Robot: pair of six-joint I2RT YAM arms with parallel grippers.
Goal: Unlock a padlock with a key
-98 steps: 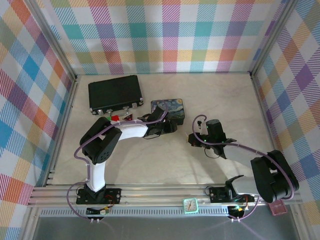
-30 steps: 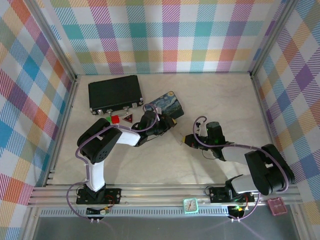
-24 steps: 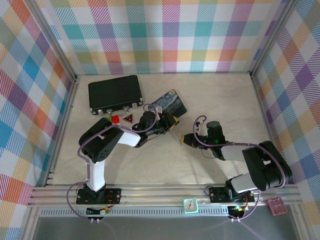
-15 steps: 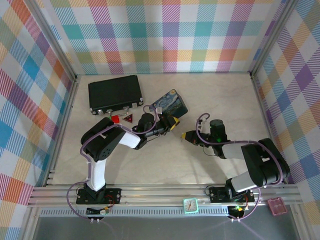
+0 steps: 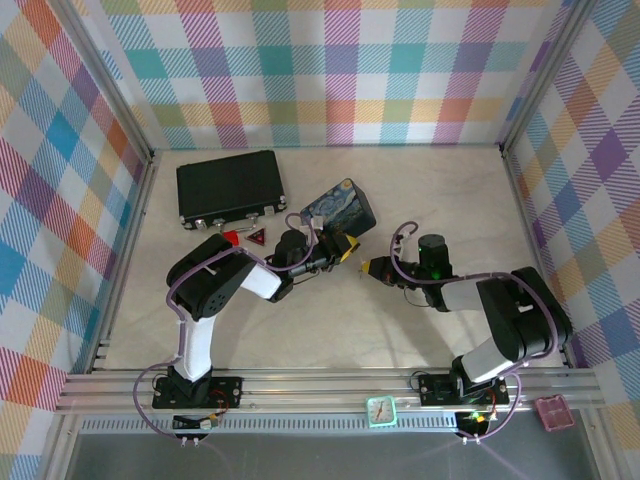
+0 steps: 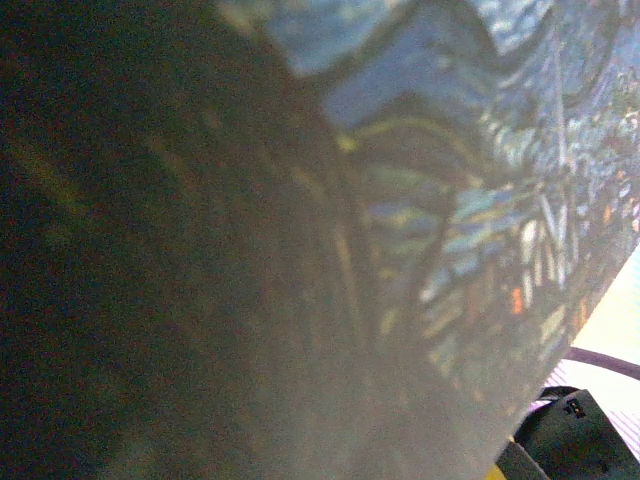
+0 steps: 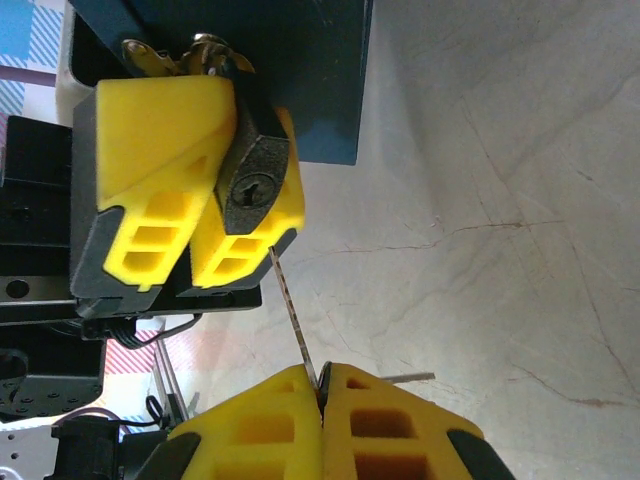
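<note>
Left claw [image 5: 343, 249] is clamped on the padlock [image 7: 255, 172]. The body is pinched between its 2 yellow pads, with the keyhole face turned out toward the right arm. I read the hold as a vise: the lock can't slide when the key pushes in. The shackle end is tucked behind the pads, close to the blue tin [image 7: 310, 70] (can't tell if it's hooked through anything).

Right claw [image 7: 322, 388] is shut tight on the key [image 7: 292, 315]. It grips the head end, and the slim shaft sticks out forward like a probe. That grip leaves the shaft free to enter, and a wrist roll could do the turn.

Status: the key tip sits just under the keyhole, at the lower edge of the lock body, not in the slot. Whether it's touching or just short, can't tell. So I'd call this the alignment step, with insertion not yet done.

Next move, as I judge it:
- a small shift to bring the tip onto the slot
- the shaft lined up with the slot
- 1 straight push along the keyhole axis, then a roll

Risks: an off-axis push could bend the thin shaft, twist it in the pads, or send the tip skating off the face.

From above, the 2 claws meet mid-table just in front of the tin, well apart from the black case [image 5: 230, 187].
</note>
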